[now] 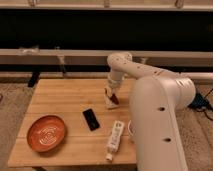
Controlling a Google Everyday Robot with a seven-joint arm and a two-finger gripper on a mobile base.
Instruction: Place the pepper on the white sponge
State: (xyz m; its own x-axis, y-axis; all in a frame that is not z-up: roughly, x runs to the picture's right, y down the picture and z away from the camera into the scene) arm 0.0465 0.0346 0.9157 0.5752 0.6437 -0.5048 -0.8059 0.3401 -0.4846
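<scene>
Camera view: pale wooden tabletop (60,97), with the bulky white robot arm (152,100) reaching in over the right edge. Two-finger gripper (111,93) pointed down close to the right edge, somewhat nearer the far edge than the near one. Small slim red pepper (114,96) at the gripper's tip, directly over the small off-white blocky sponge (113,105) lying on the wood below. Pepper very close to the sponge's top; touching or just clear of it, impossible to tell. Likewise cannot tell whether the gripper is closed on the pepper or opened off it.

Judged from this: pick-up done, carry to the target done, pepper lined up over the sponge. Left to do: settle the pepper onto the sponge if not down already, let go if not released already, lift away without dragging it off. Late stage, with the placement itself unconfirmed.

Elsewhere: round orange plate (30,135) toward the near left corner, flat black rectangular slab (91,119) about mid-table, long white bottle-shaped object (115,135) lying toward the near right corner. All apart from the sponge and uninvolved.
</scene>
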